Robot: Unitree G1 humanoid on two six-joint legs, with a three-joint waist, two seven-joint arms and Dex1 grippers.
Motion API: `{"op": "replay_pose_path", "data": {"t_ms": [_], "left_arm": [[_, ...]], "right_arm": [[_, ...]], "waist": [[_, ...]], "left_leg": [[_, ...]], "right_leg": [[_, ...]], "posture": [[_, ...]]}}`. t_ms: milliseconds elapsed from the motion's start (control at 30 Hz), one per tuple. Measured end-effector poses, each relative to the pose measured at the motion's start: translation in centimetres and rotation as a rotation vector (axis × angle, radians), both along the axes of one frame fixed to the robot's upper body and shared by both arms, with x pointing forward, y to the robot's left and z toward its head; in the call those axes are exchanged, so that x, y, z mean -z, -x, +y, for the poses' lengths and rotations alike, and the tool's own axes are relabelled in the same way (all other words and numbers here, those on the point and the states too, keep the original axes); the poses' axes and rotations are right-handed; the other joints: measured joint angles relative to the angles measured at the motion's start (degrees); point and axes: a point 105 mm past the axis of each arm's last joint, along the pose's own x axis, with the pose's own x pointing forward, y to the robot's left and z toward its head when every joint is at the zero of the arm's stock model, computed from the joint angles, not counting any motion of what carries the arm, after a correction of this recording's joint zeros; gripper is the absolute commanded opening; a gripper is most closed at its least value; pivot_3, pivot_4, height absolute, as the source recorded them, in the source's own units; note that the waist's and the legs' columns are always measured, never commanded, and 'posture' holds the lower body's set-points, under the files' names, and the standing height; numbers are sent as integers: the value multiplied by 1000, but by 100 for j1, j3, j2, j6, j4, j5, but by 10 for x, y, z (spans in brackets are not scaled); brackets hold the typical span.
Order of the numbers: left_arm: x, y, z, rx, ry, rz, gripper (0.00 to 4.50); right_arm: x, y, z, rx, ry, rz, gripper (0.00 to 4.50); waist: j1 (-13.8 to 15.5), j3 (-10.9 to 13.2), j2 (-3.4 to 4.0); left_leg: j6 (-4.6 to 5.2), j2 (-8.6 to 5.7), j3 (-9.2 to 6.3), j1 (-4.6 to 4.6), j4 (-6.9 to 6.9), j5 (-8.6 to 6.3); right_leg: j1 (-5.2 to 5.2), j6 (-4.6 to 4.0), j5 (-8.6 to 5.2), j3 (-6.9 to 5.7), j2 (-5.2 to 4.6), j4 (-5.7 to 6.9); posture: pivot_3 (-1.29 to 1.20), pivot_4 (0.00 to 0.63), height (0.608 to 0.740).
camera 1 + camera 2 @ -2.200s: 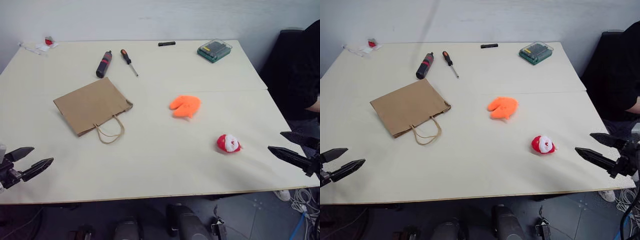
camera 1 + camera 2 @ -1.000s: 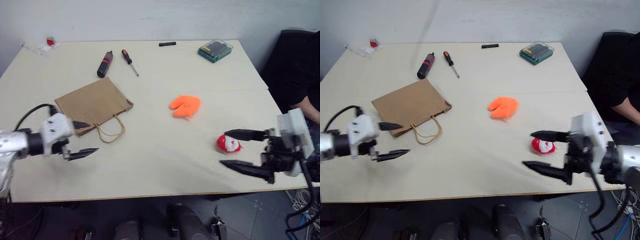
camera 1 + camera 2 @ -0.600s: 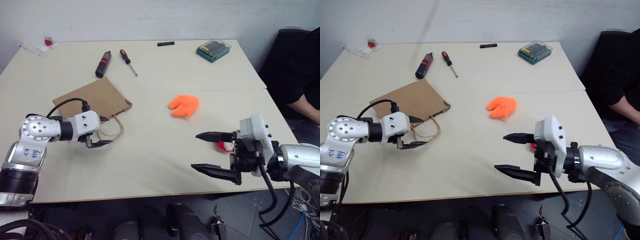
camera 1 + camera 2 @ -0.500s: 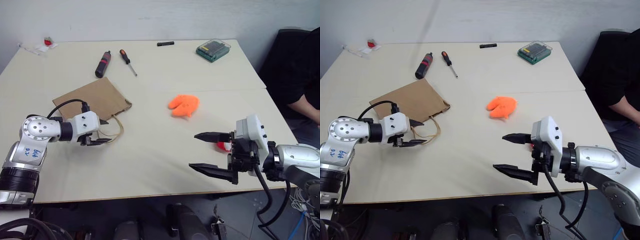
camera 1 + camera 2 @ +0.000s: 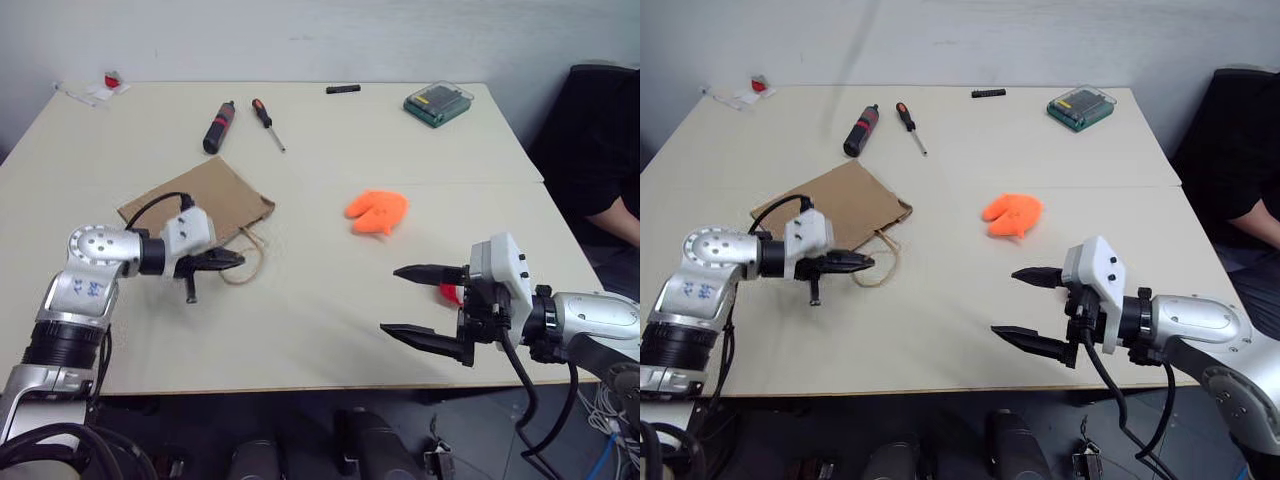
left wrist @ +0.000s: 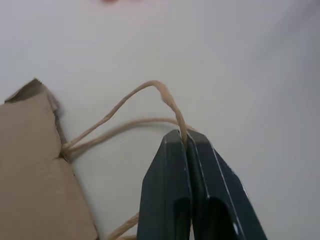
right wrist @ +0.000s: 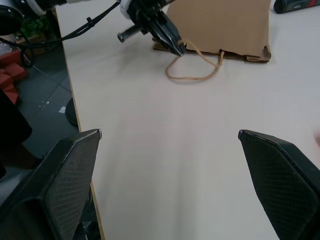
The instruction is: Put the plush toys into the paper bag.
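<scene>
The bag (image 5: 196, 203) lies flat on the left half of the table (image 5: 300, 330), its mouth turned toward the near right, two cord handles (image 5: 246, 262) looping out from that edge. The left gripper (image 5: 232, 261) is clenched on one handle; the left wrist view shows the cord (image 6: 170, 105) pinched between the two closed fingers (image 6: 162, 195) right at their tips, the loop rising off the table from there back to the bag's torn-looking corner. The second handle lies slack on the table beside it.

The orange toy (image 5: 377, 212) rests near the table's middle, well right of the bag and touching nothing. The red-and-white toy (image 5: 452, 293) sits nearer the right edge, mostly hidden behind the right gripper (image 5: 407, 300), whose fingers stand wide apart, empty, one above the other, just left of that toy. No finger touches it.

At the far side lie two screwdrivers, a thick one (image 5: 216, 127) and a thin one (image 5: 267, 123), side by side just beyond the bag. Farther right are a small black bar (image 5: 342, 89) and a green case (image 5: 438, 103). A small red-and-white item (image 5: 108, 80) sits at the far left corner.

Blue handwriting marks the left arm's white shell (image 5: 82, 289); it is too small to read. No other lettering can be made out.
</scene>
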Motion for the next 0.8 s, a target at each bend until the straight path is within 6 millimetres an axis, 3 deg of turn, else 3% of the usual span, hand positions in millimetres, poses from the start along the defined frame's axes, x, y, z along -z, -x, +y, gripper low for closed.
{"op": "replay_pose_path", "data": {"t_ms": [133, 300, 400, 533, 633, 800], "left_arm": [[-40, 22, -25, 158, 148, 73, 0], [-45, 29, -31, 199, 222, 187, 0], [-58, 35, -46, 282, 263, 191, 0], [-69, 43, -63, 377, 298, 195, 0], [-74, 47, -77, 444, 300, 209, 0], [-77, 48, -80, 459, 309, 208, 0]], "right_arm": [[6, -6, 8, 28, -42, 13, 2882], [5, -9, 15, 20, -63, -1, 1191], [4, -13, 27, -10, -89, -3, 76], [11, -24, 49, -52, -103, -2, 30], [22, -51, 74, -49, -116, -2, 30], [40, -79, 94, -21, -104, 7, 30]], "waist": [[-7, 0, 3], [-20, 1, 4], [-6, 0, 3], [-5, 1, 4], [-39, 2, 6], [-69, 4, 10]], "left_leg": [[-1, -1, -2, -5, 1, 1], [-6, -1, -6, -5, 3, 3], [-5, -4, -9, -12, 12, 3], [-5, -4, -15, -16, 19, 3], [-5, -5, -18, -25, 36, 3], [-5, -1, -15, -34, 33, 3]], "right_leg": [[-7, 0, 0, 1, -1, 5], [-8, -1, -1, -1, 1, 10], [-8, 1, 0, -1, 0, 9], [-10, 1, 0, -4, 1, 11], [-12, 1, 1, -6, 3, 22], [-29, -3, -2, -5, 3, 29]], "posture": [[0, 150, 740], [0, 150, 740], [0, 150, 740], [0, 150, 740], [0, 150, 740], [0, 150, 740]]}}
